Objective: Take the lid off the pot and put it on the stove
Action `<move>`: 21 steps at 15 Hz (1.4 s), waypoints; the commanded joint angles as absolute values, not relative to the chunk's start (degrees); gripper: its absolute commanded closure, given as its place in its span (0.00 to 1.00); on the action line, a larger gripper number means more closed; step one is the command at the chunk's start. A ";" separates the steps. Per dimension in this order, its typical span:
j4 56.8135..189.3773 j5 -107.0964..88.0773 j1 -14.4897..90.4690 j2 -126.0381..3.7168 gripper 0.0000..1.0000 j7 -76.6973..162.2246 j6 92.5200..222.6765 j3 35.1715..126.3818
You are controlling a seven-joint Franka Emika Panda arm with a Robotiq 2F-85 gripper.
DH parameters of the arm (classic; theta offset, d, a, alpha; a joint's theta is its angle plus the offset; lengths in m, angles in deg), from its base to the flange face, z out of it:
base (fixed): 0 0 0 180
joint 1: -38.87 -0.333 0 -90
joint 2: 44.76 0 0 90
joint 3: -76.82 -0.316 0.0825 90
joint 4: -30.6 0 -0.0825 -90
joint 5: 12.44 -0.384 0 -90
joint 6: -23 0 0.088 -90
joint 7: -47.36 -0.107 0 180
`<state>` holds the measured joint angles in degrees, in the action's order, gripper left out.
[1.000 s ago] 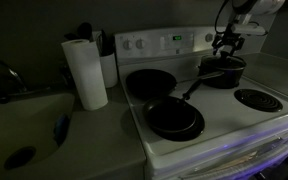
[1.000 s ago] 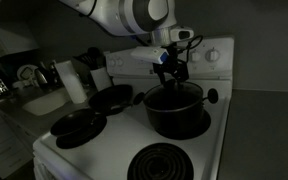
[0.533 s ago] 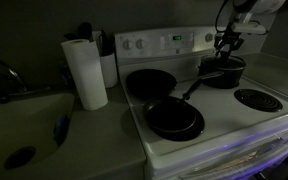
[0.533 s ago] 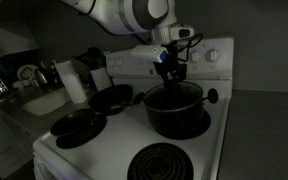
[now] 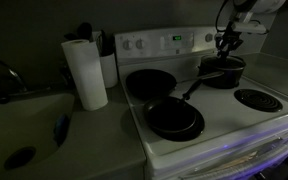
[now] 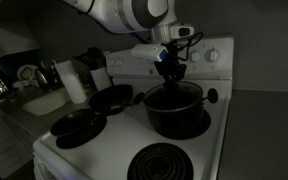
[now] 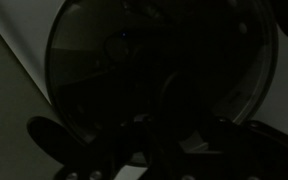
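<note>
The small black pot (image 5: 224,73) (image 6: 174,112) stands on a back burner of the white stove (image 5: 219,125) (image 6: 99,150), its two short handles at the sides. The glass lid (image 6: 174,93) (image 7: 114,50) lies on the pot; its metal rim fills the dim wrist view. My gripper (image 5: 227,46) (image 6: 170,73) (image 7: 174,130) hangs straight down over the lid's centre. Its fingers are shut around the dark knob, which they mostly hide.
Two wide black frying pans (image 5: 149,83) (image 5: 174,118) sit on the other burners beside the pot. A bare coil burner (image 5: 256,99) (image 6: 169,162) lies near the front edge. A paper towel roll (image 5: 85,72) and a sink (image 5: 24,130) are beside the stove.
The fingers have closed in on the lid's knob. The arm, pot and lid have stayed in place.
</note>
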<state>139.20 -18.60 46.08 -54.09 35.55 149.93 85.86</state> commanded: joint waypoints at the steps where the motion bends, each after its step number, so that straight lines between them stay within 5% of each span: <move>1: 139.69 -18.64 45.90 -53.84 0.86 34.78 148.84 85.21; 21: 137.48 -10.31 43.32 -50.92 0.86 33.98 143.93 84.28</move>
